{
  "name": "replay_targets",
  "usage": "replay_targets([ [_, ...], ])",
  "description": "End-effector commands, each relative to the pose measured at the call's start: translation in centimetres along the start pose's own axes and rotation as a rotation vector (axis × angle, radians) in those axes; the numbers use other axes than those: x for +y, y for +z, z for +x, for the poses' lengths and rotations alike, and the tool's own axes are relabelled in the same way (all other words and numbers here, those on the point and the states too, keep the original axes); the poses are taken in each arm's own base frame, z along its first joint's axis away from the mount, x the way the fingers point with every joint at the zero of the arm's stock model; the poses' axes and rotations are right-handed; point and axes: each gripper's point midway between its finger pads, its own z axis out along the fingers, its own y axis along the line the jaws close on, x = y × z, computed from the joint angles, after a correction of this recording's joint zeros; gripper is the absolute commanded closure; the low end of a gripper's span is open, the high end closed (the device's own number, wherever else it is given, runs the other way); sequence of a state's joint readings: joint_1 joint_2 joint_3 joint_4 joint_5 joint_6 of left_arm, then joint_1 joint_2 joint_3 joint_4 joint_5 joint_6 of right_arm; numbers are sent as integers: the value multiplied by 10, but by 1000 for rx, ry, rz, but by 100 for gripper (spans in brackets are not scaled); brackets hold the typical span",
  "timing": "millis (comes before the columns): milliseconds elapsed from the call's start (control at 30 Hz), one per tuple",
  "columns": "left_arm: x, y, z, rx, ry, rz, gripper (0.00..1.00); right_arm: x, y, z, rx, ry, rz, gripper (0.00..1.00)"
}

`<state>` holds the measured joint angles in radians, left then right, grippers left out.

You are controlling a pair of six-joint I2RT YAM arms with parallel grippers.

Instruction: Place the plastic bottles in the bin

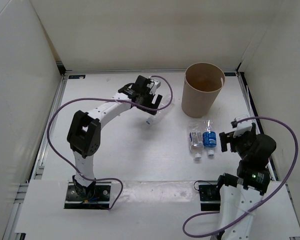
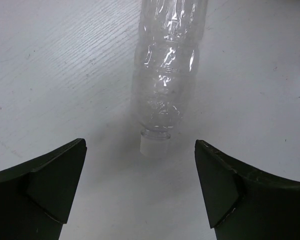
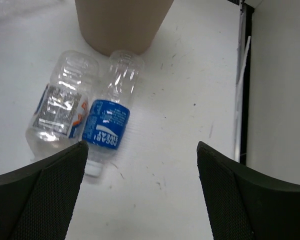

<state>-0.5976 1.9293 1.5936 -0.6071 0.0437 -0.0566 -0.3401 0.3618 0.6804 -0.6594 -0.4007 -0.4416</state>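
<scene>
The left claw (image 2: 140, 146) hangs released over the long clear bottle (image 2: 165, 75), which lies on the surface (image 2: 50, 75) with its cap toward the claw. It is better to lower straight and close across the wide body, because the neck may slip. The right claw (image 3: 142, 146), released too, waits near the blue-label bottle (image 3: 107, 122) and the pale-label bottle (image 3: 57, 110), which lie just beside the bin (image 3: 120, 25) at the far right.

bin (image 1: 200, 104) upright, far right | pale-label bottle (image 1: 194, 139) + blue-label bottle (image 1: 209, 139) lying side by side near it | right gripper (image 1: 226, 140) just beside blue-label bottle | left gripper (image 1: 151, 106) over clear bottle (image 1: 149, 120)

Bottles (image 3: 107, 125) lie, seemingly touching, beside bin (image 3: 120, 25).
</scene>
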Motion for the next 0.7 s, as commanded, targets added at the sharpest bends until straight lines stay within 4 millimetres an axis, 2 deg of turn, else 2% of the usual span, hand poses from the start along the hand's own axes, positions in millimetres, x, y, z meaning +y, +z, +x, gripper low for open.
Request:
replay_targets([
  [0, -10, -27, -47, -140, -4, 23, 0, 12, -28, 27, 145, -148, -34, 10],
  [33, -11, -25, -47, -137, -4, 28, 0, 15, -37, 34, 164, -159, -27, 10],
  [100, -14, -18, -51, -130, -7, 39, 0, 8, -43, 40, 194, -199, 12, 10],
  [167, -16, -9, -51, -118, -8, 47, 0, 7, -46, 42, 178, -225, 41, 10],
  [200, -22, -12, -56, -128, 4, 56, 0, 7, -49, 41, 162, -237, 53, 10],
  [267, -24, -3, -53, -108, 13, 59, 0, 10, -50, 44, 139, -251, 64, 10],
  [300, -27, -5, -58, -115, 22, 66, 0, 9, -49, 45, 133, -250, 76, 10],
  [367, -26, 8, -49, -74, 26, 66, 0, 7, -49, 46, 109, -249, 107, 10],
  [467, -31, 10, -56, -71, 30, 73, 0, 5, -49, 51, 122, -226, 132, 10],
  [500, -31, 20, -51, -48, 28, 75, 0, 5, -49, 51, 123, -228, 127, 10],
  [567, -31, 20, -55, -53, 26, 74, 0, 5, -49, 50, 119, -228, 125, 10],
  [600, -33, 30, -48, -28, 23, 78, 0, 5, -49, 50, 118, -225, 128, 10],
  [633, -32, 27, -54, -34, 19, 74, 0, 4, -49, 47, 111, -223, 136, 10],
  [667, -32, 33, -52, -23, 17, 73, 0, 3, -50, 49, 118, -221, 141, 10],
])
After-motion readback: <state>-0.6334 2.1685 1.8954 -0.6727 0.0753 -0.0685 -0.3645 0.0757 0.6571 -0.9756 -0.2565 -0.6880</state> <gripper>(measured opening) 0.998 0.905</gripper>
